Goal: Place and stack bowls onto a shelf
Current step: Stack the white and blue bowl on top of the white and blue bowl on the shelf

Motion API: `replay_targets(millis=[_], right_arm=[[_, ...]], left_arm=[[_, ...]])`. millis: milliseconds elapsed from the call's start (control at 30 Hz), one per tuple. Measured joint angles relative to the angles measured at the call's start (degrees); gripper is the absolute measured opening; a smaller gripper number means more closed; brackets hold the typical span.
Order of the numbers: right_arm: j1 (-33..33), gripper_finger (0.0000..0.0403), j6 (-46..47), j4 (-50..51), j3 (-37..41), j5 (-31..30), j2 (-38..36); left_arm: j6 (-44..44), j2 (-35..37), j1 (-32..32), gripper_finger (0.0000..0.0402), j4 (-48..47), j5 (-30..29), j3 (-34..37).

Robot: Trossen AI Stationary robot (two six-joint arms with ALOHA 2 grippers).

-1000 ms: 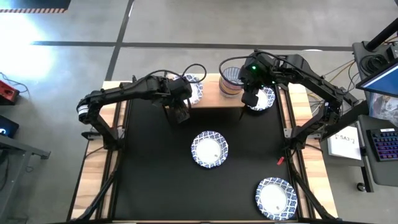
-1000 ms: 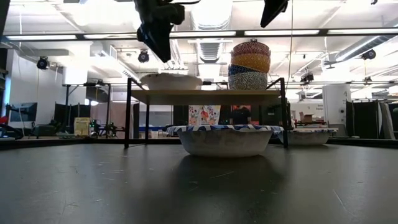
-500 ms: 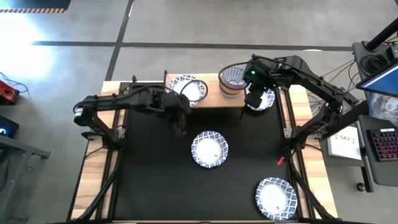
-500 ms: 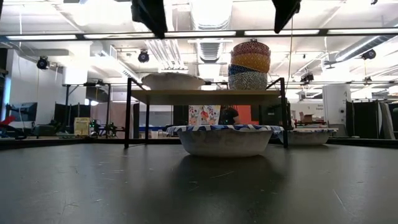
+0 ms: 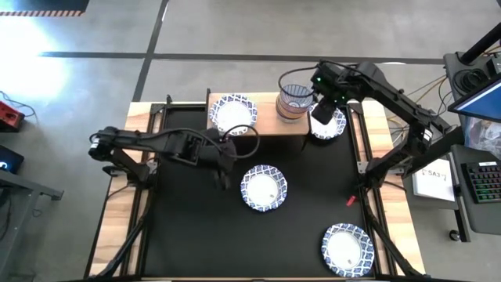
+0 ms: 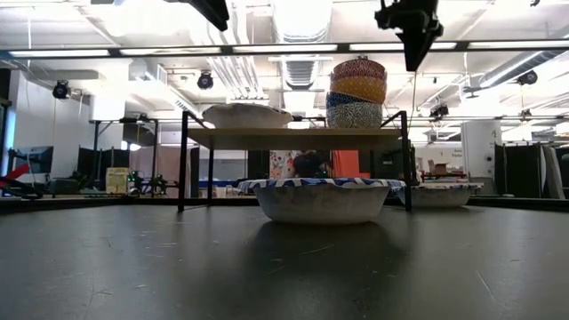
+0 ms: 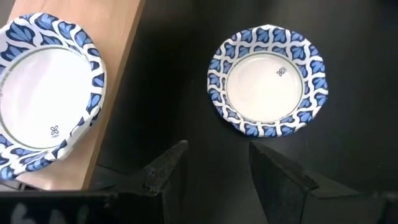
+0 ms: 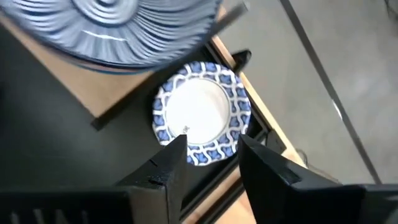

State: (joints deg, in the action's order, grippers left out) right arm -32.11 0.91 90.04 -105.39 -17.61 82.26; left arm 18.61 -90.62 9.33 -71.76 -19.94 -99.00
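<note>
Wood top of the shelf (image 5: 262, 124) has one wide white bowl (image 5: 233, 113) sitting at its left end, and the stack of four small bowls (image 5: 294, 100) at the right end; from table height the stack (image 6: 357, 92) reads red on top, then yellow, blue, and the grey patterned one at the bottom. My left gripper (image 5: 221, 174) hangs over the black desk (image 5: 188, 227) in front of the shelf, just left of the middle white bowl (image 5: 264, 188). Jaws there are parted with nothing between them; my wrist view shows the fingers (image 7: 166, 171) apart with bare desk in the gap, the middle bowl (image 7: 267, 80) ahead and the shelf bowl (image 7: 46, 90) off to one side. My right gripper (image 5: 321, 111) is up above the white bowl (image 5: 327, 123) that sits on the desk right beside the shelf's right end. Those jaws are parted too, gripping nothing, and the bowl (image 8: 201, 112) is below them. One more white bowl (image 5: 347, 249) sits near the front right corner, well apart from everything else.
</note>
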Motion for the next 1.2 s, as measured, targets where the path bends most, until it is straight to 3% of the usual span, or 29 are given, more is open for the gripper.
replay_targets(millis=[400, 700, 933, 1200], right_arm=[[-13.63, 0.0142, 9.27, -2.49, 0.6, 0.02, 0.63], [-24.12, 0.0139, 7.97, -1.68, 1.06, 0.02, 7.06], [-26.67, 0.0138, 7.66, -0.14, 1.78, 1.76, 11.39], [-29.23, 0.0137, 7.08, -2.82, 8.38, 3.33, 11.5]], left_arm=[[2.4, 1.55, 1.02, 0.0153, -4.7, -5.26, 0.02], [8.06, 5.41, 1.02, 0.0153, -12.36, -10.09, 0.04], [10.89, 9.56, 1.88, 0.0153, -13.68, -12.63, 0.42], [13.55, 14.1, 3.16, 0.0153, -13.8, -14.8, 4.25]])
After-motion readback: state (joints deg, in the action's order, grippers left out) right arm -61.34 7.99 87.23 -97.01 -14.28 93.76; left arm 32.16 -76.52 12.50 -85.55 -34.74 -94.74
